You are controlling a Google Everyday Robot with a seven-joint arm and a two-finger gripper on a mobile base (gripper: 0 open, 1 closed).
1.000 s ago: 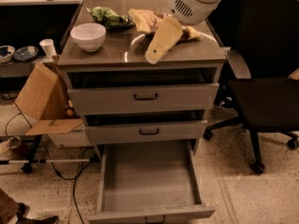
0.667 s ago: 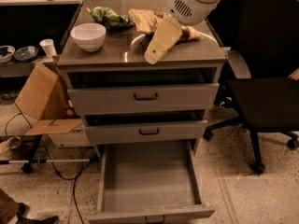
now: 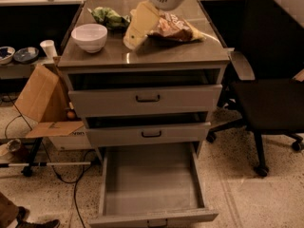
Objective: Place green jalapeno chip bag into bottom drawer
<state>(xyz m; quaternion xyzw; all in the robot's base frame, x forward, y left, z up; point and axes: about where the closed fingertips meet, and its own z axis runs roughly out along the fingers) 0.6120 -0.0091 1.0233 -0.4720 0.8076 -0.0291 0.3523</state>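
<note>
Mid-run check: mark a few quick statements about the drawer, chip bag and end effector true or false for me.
1. The bottom drawer is pulled open, with nothing in it. True.
2. The green jalapeno chip bag lies in that drawer. False: it lies on the cabinet top.
3. The end effector hangs over the cabinet top, beside that bag. True.
4. The end effector holds the white bowl. False: the bowl stands apart on the cabinet top.

You see green jalapeno chip bag (image 3: 108,17) glossy, wrinkly | bottom drawer (image 3: 152,186) matt grey metal | hand (image 3: 136,34) smooth pale plastic, above the shiny metal table (image 3: 183,54)
</note>
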